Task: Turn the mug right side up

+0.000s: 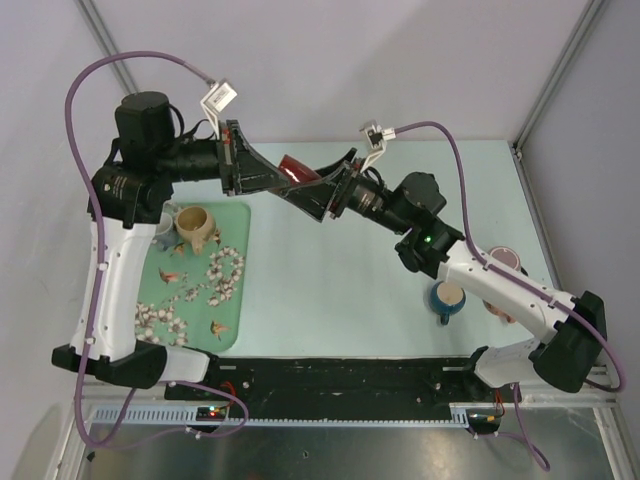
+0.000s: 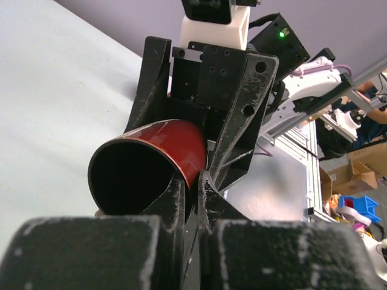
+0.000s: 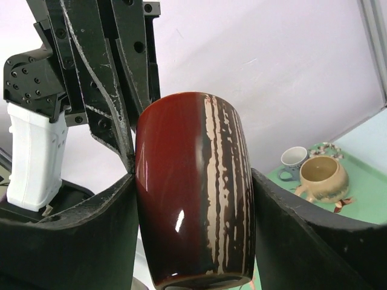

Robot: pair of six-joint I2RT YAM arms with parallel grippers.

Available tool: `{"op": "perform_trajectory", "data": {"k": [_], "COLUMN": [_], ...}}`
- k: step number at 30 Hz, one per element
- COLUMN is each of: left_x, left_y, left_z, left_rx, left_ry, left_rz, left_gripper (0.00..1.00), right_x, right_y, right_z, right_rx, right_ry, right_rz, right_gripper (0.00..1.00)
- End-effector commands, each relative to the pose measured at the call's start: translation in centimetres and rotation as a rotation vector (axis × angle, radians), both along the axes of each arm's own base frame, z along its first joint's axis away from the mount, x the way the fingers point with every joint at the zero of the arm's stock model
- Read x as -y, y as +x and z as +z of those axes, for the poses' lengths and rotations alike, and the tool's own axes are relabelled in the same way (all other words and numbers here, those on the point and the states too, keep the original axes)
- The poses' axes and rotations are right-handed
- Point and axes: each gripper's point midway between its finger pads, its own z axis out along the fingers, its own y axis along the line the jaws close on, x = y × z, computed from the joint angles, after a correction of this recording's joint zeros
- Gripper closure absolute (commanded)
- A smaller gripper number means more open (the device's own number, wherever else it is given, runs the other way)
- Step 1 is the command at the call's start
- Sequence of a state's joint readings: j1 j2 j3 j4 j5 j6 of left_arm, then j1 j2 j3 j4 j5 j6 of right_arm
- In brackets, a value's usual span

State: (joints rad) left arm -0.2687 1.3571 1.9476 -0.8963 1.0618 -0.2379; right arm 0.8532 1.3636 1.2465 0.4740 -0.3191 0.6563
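The mug (image 3: 193, 187) is glossy dark red, with pale streaks down a dark band and a black inside. It hangs in the air, tipped sideways, mouth toward the left arm, with its body clamped in the right tool (image 3: 192, 202) and its rim pinched by the left tool (image 2: 196, 181).

No text, label, brand or number can be read in any view.
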Motion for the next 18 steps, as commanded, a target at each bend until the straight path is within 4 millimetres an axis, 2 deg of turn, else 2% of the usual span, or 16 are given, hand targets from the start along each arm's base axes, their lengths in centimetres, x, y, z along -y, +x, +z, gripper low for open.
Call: {"op": "perform_trajectory", "data": {"k": [1,3,4,6,8,9,11,13,16,18], "left_x": [0.8,0.7,0.6,0.1,-0.7,-1.3,-2.9,-5.5,-11.4,-15.3], "left_y": [0.0,0.4,0.9,2.2,3.6,4.3,5.9,7.5,9.3,9.2], "left_z": [0.0,-0.8,-1.4,-2.8,-4.5,-5.5,-8.0,-11.1,-16.2,-19.6], "left_rx": [-0.023,-0.042,-0.055,-0.078,-0.096,-0.096,-0.067,-0.019,0.044,0.039], "left_ry": [-0.025,-0.016,-0.006,0.018,0.05,0.076,0.175,0.336,0.668,0.877], "left_rz": [-0.025,-0.007,0.012,0.076,0.142,0.186,0.289,0.407,0.59,0.648], "left_gripper": [0.99,0.99,1.0,1.0,1.0,1.0,1.0,1.0,1.0,1.0], "right_x": [-0.5,-0.7,-0.8,-0.9,-0.9,-0.9,-0.6,-0.1,1.2,2.0], "right_y": [-1.7,-1.4,-1.2,-0.6,0.1,0.6,1.7,2.6,3.8,4.1], "right_z": [3.1,2.5,1.9,0.5,-1.4,-2.4,-5.1,-7.5,-10.8,-12.5], "right_rx": [0.075,0.072,0.069,0.059,0.041,0.028,-0.01,-0.04,-0.083,-0.106], "right_ry": [0.055,0.03,0.009,-0.044,-0.116,-0.152,-0.239,-0.323,-0.445,-0.506], "right_rz": [0.043,0.038,0.031,0.013,-0.007,-0.027,-0.071,-0.118,-0.205,-0.242], "right_gripper": [1.0,1.0,0.95,0.63,0.21,0.11,0.03,0.01,0.01,0.01]}}
